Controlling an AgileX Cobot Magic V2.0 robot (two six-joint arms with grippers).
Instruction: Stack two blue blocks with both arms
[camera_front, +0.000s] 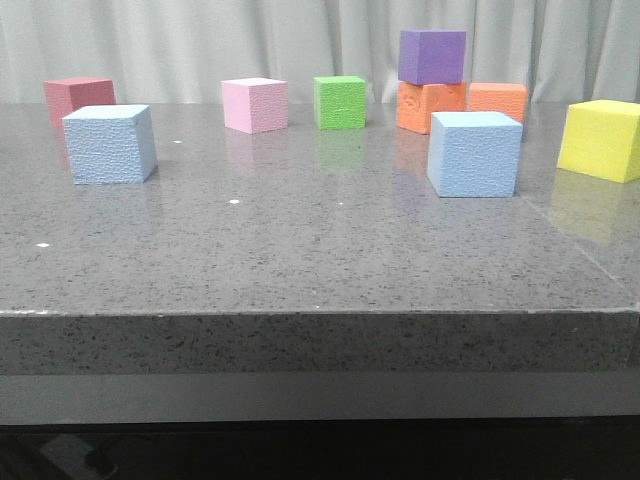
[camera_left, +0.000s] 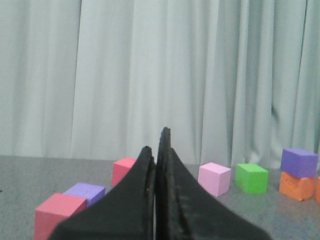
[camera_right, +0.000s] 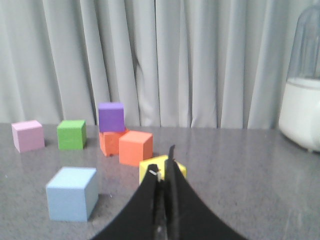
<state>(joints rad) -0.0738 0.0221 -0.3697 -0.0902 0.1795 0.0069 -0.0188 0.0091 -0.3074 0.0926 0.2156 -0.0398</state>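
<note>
Front view is showing both blue blocks (camera_front: 110, 144) (camera_front: 475, 153) sitting well apart on the bench (camera_front: 320, 260). Both arms' fingers (camera_left: 159, 165) (camera_right: 165, 177) are pressing closed, holding nothing, blocks lying ahead. Reaching unopened risks shoving a block; the lilac-looking cube (camera_left: 84, 192) risks being mistaken.

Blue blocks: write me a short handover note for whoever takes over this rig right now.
Left gripper: fingers pressed together, holding nothing, raised above the table.
Right gripper: also shut and empty, raised above the table.
Left blue block: on the table at the left side, just in front of the red block.
Right blue block: at the right, in front of the orange blocks, with the yellow block to its right.
Done: nothing; the two blue blocks sit far apart, untouched.
Left: open the grippers, pick up one blue block, place it on the other.
</note>
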